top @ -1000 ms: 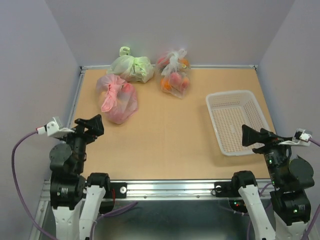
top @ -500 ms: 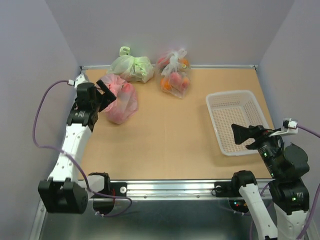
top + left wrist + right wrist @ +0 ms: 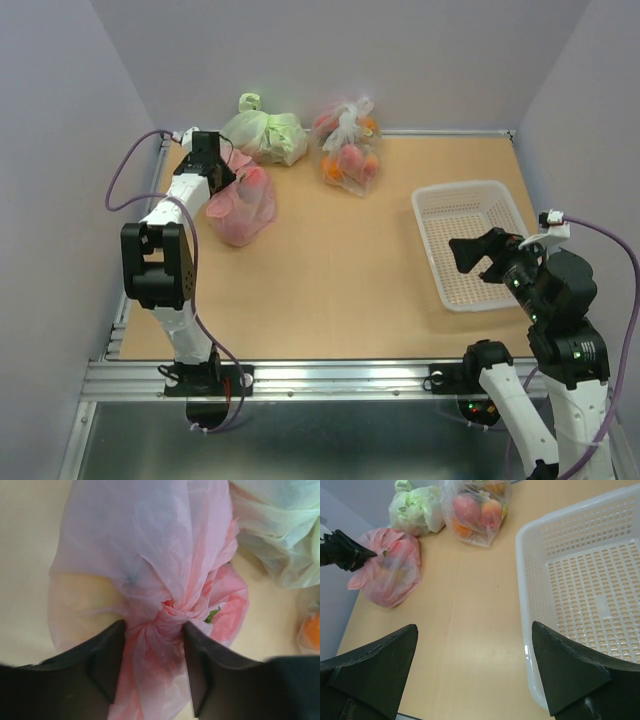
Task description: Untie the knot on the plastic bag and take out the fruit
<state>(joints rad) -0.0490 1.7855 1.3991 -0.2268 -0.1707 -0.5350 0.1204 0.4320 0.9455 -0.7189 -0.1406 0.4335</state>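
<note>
Pinches the knot (image 3: 175, 611) of the plastic bag (image 3: 243, 205) in the left hand (image 3: 152, 624), narrowed, both fingers against twisted pink film. Holds the right hand (image 3: 474, 626) spread wide above the worktop (image 3: 330, 260), beside the white basket (image 3: 525, 580). Finds the bag far left, touching the pale green bag (image 3: 265, 135).
</note>
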